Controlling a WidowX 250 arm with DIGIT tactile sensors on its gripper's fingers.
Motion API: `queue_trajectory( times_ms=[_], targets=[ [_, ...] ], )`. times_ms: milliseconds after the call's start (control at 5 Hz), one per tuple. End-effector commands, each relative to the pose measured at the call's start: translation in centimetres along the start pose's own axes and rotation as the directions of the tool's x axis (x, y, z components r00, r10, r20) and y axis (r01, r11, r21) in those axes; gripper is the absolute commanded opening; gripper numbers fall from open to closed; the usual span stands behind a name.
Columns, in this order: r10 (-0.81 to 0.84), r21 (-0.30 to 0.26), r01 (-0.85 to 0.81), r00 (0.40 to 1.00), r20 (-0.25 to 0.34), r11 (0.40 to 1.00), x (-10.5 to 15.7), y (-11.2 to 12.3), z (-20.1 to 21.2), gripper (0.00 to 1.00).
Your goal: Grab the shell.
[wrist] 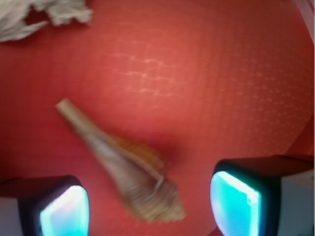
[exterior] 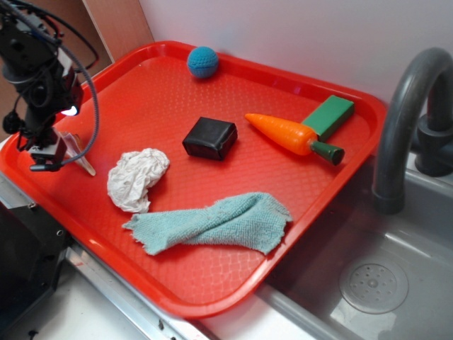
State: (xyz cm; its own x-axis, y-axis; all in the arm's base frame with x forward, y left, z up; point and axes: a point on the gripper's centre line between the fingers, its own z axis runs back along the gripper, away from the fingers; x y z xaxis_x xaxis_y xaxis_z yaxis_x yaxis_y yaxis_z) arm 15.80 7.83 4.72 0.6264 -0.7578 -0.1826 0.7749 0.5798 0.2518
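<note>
— Fingertips [wrist: 64, 209] of the tool [wrist: 147, 206] fill the wrist view's bottom corners, spread wide and released, the shell [wrist: 130, 174] lying between them on the red tray [wrist: 221, 73].

— Then it should descend straight and close across the ribbed wide end, lower centre of frame.

— Yes. Upper left lies the paper wad [wrist: 34, 17]; beyond the tray, right of the exterior frame, a sink [exterior: 396, 283].

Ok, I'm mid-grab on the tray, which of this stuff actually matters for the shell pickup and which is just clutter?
Part of the job:
- shell, lying flat on the red tray
- gripper, open, fingers either side of the shell's wide end

Just lying about:
- white paper wad
- teal cloth
- black block
- carrot
- green block
- blue ball
- faucet
</note>
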Motion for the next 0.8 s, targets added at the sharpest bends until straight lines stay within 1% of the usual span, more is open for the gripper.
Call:
queue_trajectory(
  times_ms=[0, 200, 400, 600],
  targets=[
    [-0.057, -0.099, 0.059, 0.998, 0.029, 0.993, -0.5, 0.5, -1.3, 1.00],
    [-0.075, -0.152, 0.093, 0.990, 0.118, 0.984, -1.0, 0.0, -1.1, 1.00],
    [-0.063, -0.144, 0.069, 0.997, 0.044, 0.987, -0.5, 0.0, -2.4, 1.00],
    [-0.037, -0.156, 0.039, 0.999, 0.020, 0.987, 0.0, 0.2, -3.6, 1.00]
  ],
)
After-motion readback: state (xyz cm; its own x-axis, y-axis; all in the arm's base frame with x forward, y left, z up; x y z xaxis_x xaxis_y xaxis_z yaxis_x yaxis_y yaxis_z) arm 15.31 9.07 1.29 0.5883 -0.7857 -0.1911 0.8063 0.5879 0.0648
